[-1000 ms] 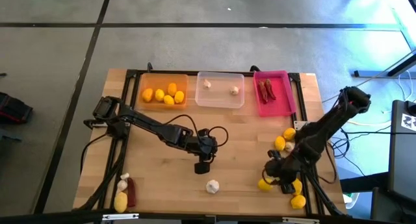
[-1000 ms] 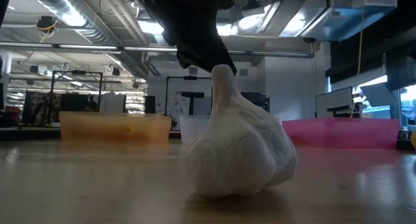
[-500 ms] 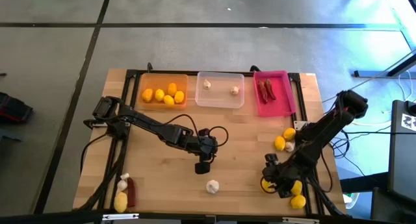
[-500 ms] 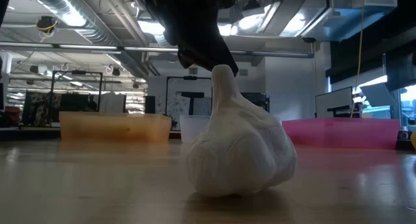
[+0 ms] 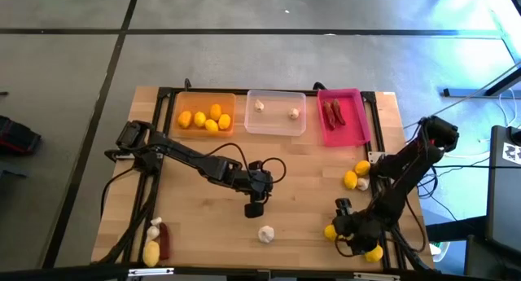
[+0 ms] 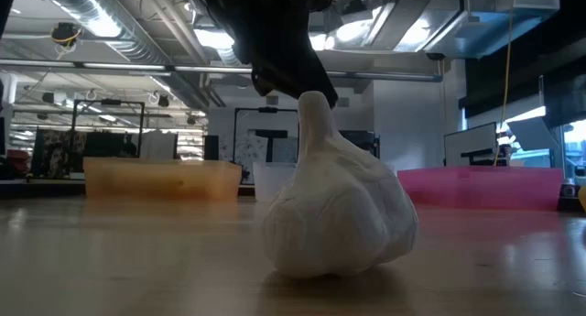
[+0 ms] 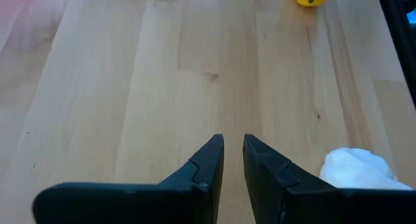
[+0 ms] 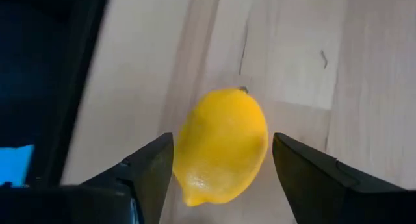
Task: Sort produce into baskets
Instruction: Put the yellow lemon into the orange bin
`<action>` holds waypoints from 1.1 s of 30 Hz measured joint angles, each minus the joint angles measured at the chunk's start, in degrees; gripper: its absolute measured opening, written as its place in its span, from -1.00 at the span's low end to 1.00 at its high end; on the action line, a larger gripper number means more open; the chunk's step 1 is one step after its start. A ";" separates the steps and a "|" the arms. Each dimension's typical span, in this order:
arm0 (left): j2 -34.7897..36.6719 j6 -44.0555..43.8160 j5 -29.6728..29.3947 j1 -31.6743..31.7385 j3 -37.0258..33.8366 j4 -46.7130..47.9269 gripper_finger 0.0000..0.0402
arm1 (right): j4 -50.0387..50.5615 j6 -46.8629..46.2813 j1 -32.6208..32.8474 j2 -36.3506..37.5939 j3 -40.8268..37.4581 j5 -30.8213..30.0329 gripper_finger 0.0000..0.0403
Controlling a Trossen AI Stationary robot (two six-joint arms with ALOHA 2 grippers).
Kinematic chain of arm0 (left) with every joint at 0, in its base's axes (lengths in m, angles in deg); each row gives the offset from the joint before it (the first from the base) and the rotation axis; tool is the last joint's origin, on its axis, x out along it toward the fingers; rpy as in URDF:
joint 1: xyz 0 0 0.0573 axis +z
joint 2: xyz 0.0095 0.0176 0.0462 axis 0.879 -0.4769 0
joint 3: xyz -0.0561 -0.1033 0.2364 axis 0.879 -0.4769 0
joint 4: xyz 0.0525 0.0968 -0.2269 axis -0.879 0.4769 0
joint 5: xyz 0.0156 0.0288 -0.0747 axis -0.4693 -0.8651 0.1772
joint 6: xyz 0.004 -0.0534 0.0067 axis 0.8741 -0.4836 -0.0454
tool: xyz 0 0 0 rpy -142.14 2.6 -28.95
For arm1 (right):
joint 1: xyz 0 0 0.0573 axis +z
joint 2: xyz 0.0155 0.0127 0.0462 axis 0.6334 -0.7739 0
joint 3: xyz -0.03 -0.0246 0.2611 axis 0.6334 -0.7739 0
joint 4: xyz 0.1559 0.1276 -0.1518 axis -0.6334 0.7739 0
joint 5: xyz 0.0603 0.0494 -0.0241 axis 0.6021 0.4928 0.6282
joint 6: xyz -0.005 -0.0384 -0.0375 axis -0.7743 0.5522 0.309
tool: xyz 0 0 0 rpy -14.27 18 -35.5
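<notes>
Three trays line the far edge of the table [image 5: 203, 163]: orange tray [image 5: 205, 113] with five lemons, clear tray [image 5: 276, 112] just beside it with two garlic bulbs, pink tray [image 5: 342, 116] on the clear tray's other side with dark red chilies.

Right gripper [image 8: 221, 160] is low at the table's near right corner, well away from the pink tray, fingers spread wide on either side of a lemon [image 8: 222, 145] lying on the wood (small gaps show on both sides in the right wrist view, so not clamped). More lemons sit close around it, and two lemons plus a pale bulb lie between it and the pink tray.

Left gripper [image 5: 254, 208] hangs mid-table, nearer than the clear tray, fingers nearly together with only a thin slit, holding nothing. A loose garlic bulb [image 5: 266, 233] rests on the table just past it toward the near edge.

Near left corner, far from the orange tray: one lemon, one chili, two small garlic bulbs.
</notes>
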State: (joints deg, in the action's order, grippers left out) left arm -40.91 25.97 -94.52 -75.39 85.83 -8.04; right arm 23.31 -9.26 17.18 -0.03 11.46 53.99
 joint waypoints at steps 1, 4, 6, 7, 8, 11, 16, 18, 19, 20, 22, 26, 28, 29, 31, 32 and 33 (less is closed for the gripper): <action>0.02 -0.04 -0.06 0.13 0.00 0.00 -0.72 | 0.00 -0.89 0.22 -0.49 0.00 -0.34 0.28; 0.02 -0.12 -0.15 0.42 0.00 0.00 -0.72 | -0.35 -2.50 0.18 -1.03 0.00 -1.17 0.28; 0.02 -0.20 -0.19 0.42 0.00 0.02 -0.72 | 0.13 -3.35 0.18 -1.08 0.00 -1.39 0.28; 0.02 -0.25 -0.19 0.42 0.00 0.00 -0.72 | 0.69 -3.95 0.18 -1.08 0.00 -1.37 0.28; 0.02 -0.28 -0.18 0.42 0.00 0.00 -0.72 | 1.27 -4.29 0.18 -1.08 -0.08 -1.35 0.28; 0.02 -0.30 -0.17 0.40 0.00 0.00 -0.72 | -0.13 -5.83 0.18 -0.94 -1.84 -0.99 0.28; 0.02 -0.36 -0.17 0.42 0.00 0.00 -0.72 | -1.77 -6.73 0.16 -0.78 -3.34 -0.97 0.28; 0.02 -0.36 -0.17 0.42 0.00 -0.02 -0.72 | -1.52 -6.26 0.16 -0.80 -3.39 -1.49 0.28; 0.02 -0.36 -0.17 0.42 0.00 -0.02 -0.72 | -1.40 -6.24 0.16 -0.81 -3.39 -1.50 0.28; 0.02 -0.36 -0.17 0.42 0.00 -0.02 -0.72 | -1.36 -6.21 0.16 -0.82 -3.39 -1.47 0.27; 0.02 -0.36 -0.17 0.42 0.00 -0.02 -0.72 | -1.33 -6.26 0.14 -0.82 -3.41 -1.44 0.23; 0.02 -0.39 -0.15 0.42 0.00 -0.32 -0.72 | -0.82 -6.03 0.14 -0.11 -3.53 -1.10 0.02; 0.02 -0.39 -0.15 0.42 0.00 -0.39 -0.72 | -0.01 -5.67 0.13 0.54 -3.58 -0.92 -0.10; 0.02 -0.39 -0.15 0.42 0.00 -0.38 -0.72 | 0.59 -5.60 0.14 0.90 -3.61 -0.86 -0.16; 0.02 -0.38 -0.15 0.42 0.00 -0.39 -0.72 | 1.58 -5.56 0.13 1.80 -3.72 -0.75 -0.24; 0.02 -0.32 -0.15 0.42 0.00 -0.39 -0.72 | 1.87 -5.52 0.12 2.29 -3.78 -0.69 -0.26; 0.02 -0.25 -0.15 0.42 0.00 -0.39 -0.72 | 2.29 -5.46 0.12 2.81 -3.84 -0.37 -0.28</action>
State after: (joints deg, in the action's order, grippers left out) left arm -40.88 25.72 -94.67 -74.97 85.83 -8.43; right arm 25.60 -14.71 17.30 2.79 7.62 53.62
